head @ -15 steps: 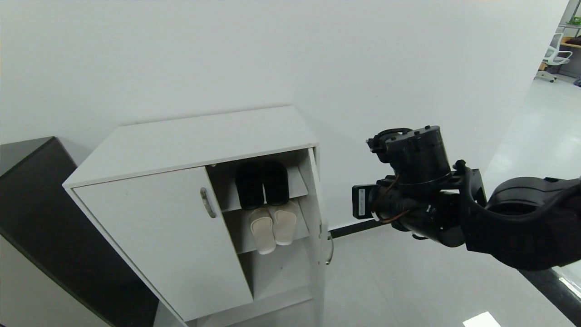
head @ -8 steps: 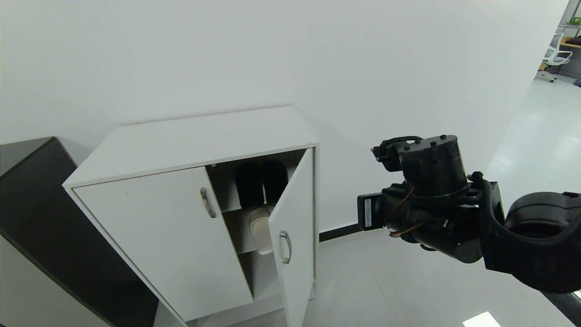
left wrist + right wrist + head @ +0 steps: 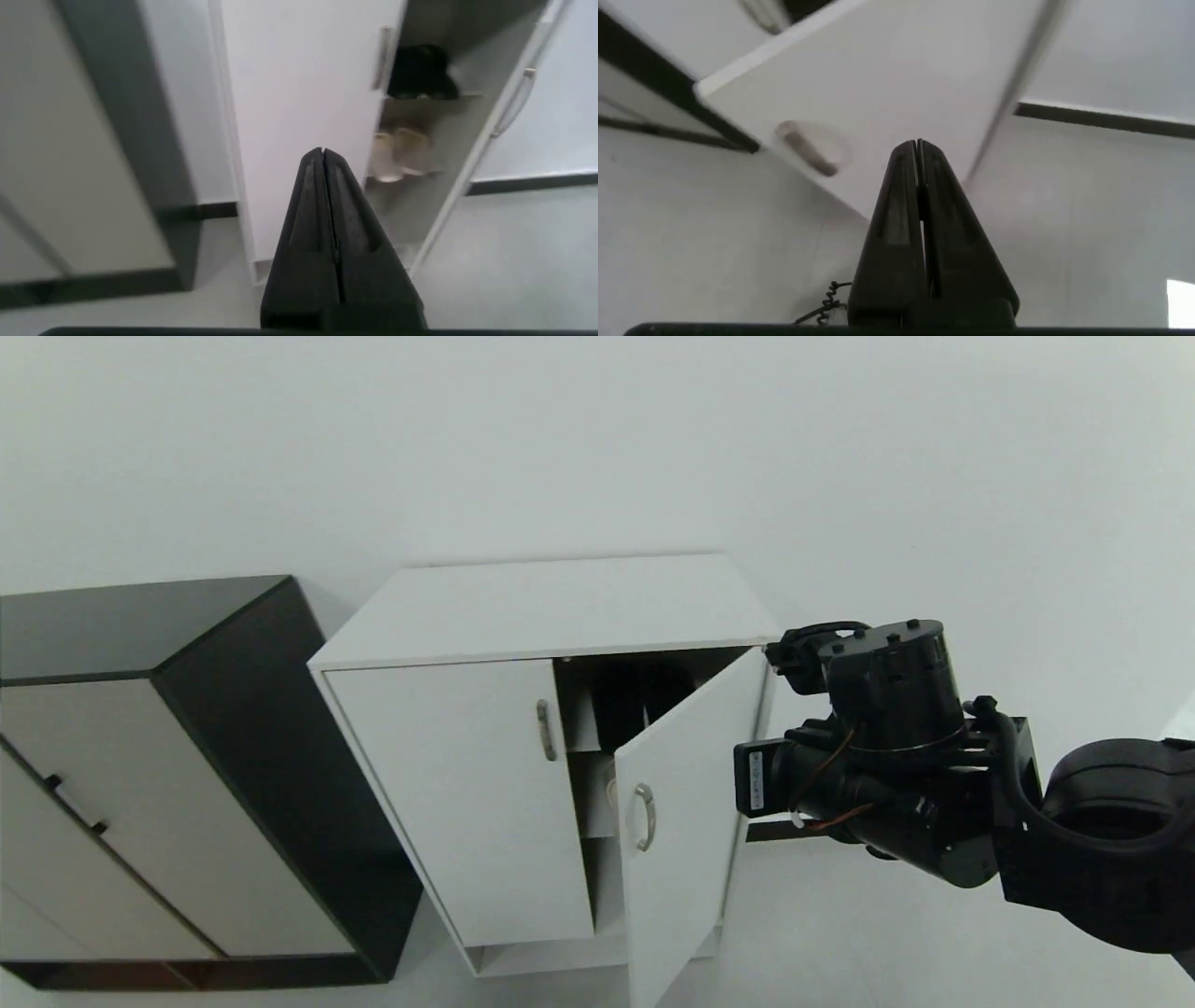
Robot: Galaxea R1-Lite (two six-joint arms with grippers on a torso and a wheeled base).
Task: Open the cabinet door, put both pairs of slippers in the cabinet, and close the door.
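The white cabinet has its left door shut and its right door standing ajar at an angle. Black slippers lie on the top shelf, mostly hidden by the door. From the left wrist view the black slippers sit above the beige slippers on the shelf below. My right arm is just right of the ajar door. My right gripper is shut and empty, close to the door's outer face near its handle. My left gripper is shut, empty, and back from the cabinet.
A black cabinet with pale doors stands to the left of the white one. A white wall is behind both, with a dark baseboard. Grey floor lies open to the right of the cabinet.
The head camera has turned left. The right door swung from wide open to partly shut, covering most of the slippers. My right arm stayed beside the door.
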